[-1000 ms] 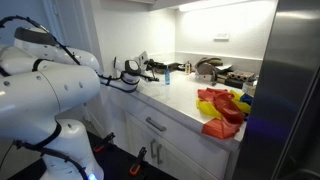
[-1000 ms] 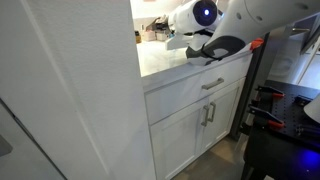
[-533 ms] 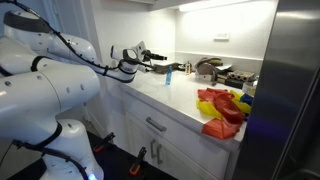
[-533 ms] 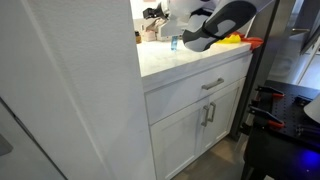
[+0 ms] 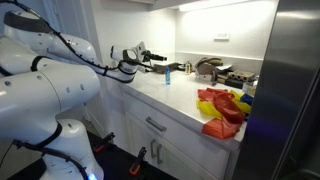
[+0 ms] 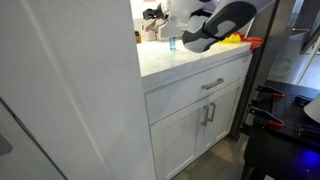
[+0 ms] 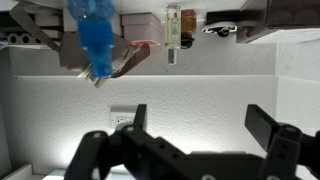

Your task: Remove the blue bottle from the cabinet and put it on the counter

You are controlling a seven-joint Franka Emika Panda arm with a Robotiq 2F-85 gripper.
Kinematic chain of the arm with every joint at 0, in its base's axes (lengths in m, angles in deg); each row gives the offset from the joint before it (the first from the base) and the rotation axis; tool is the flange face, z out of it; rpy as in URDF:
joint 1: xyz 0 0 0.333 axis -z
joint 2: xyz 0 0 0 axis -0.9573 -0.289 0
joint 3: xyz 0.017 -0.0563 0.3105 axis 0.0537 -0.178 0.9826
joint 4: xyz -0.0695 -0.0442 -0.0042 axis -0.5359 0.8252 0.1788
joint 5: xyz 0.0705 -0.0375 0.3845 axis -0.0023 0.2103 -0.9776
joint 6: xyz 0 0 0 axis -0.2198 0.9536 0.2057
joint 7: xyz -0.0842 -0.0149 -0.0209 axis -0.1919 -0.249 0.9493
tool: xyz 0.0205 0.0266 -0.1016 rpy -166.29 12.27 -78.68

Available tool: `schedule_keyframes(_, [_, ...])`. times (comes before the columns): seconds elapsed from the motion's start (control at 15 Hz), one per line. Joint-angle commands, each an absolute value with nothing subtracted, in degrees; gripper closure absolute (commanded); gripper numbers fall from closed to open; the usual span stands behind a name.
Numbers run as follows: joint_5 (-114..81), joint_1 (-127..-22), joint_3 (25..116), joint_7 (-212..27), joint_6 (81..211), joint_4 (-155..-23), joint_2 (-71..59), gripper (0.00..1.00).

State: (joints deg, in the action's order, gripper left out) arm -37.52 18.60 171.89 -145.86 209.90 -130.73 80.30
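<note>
The white arm (image 5: 50,95) is the biggest thing here. It reaches out level over the counter (image 5: 185,100) from the left of the red-and-yellow cloth heap (image 5: 222,110), high enough that nothing it carries would catch on the worktop.

The hand (image 5: 155,58) hangs in the air beyond the heap, above the counter and touching nothing. In the wrist view the hand (image 7: 200,118) has its two fingers (image 7: 138,115) spread wide, with only white wall between them, so it holds nothing.

The blue bottle (image 5: 168,76) stands upright on the counter, well apart from the heap, on the arm's side and lower than the hand. It also shows in an exterior view (image 6: 172,44), and in the wrist view (image 7: 97,40) it sits off to one side of the finger gap, not within it. I take it the bottle has been set where the task wants it — out of the cabinet on open worktop — and the hand is held off so as not to tip it.

The counter is smooth, white and level, which suits a slim bottle. It runs back from the heap to a white backsplash (image 5: 215,35). Below the heap are white drawer fronts (image 6: 190,95) with a metal bar handle (image 6: 212,84) — a small, bright kitchen corner.
</note>
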Motion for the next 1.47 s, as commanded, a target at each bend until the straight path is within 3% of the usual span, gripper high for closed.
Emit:
schedule_keyframes(0.0, [-36.8, 18.5, 171.5, -142.0, 208.5, -129.8, 75.5, 0.00])
schedule_keyframes(0.8, [-35.3, 16.7, 167.5, -130.3, 201.4, -128.1, 60.3, 0.00])
schedule_keyframes(1.4, [-35.5, 7.8, 160.3, -119.0, 189.8, -127.9, 48.3, 0.00])
